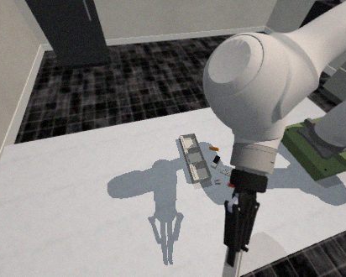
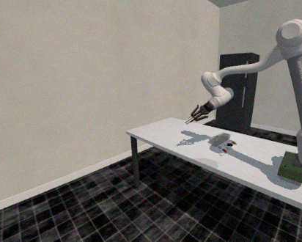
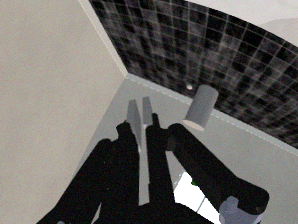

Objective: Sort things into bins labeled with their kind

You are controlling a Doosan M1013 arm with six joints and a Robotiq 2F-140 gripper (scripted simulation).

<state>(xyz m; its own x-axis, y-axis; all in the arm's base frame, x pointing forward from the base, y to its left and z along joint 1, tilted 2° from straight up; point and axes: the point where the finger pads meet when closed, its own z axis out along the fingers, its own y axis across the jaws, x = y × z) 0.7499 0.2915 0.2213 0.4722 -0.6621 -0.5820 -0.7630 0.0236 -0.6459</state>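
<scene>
Overhead, the gripper (image 1: 236,256) hangs above the near edge of the white table (image 1: 72,201), its fingers drawn almost together with nothing between them; the wrist view shows the two pale fingertips side by side, separated only by a thin slit. From the side, the gripper (image 2: 192,118) is raised above the table's far edge, well apart from everything on the surface. A row of bins (image 1: 195,158), three joined compartments in a pale tray, lies near the middle of the table. Just beside its right flank are scattered small things: an orange piece (image 1: 214,148), a black piece (image 1: 216,159), a pale patterned piece (image 1: 225,171) and a red piece (image 1: 231,185), all on the table top and outside the bins. The labels are too small to read. A green base plate (image 1: 313,153) carries the arm's foot at the table's right end.
</scene>
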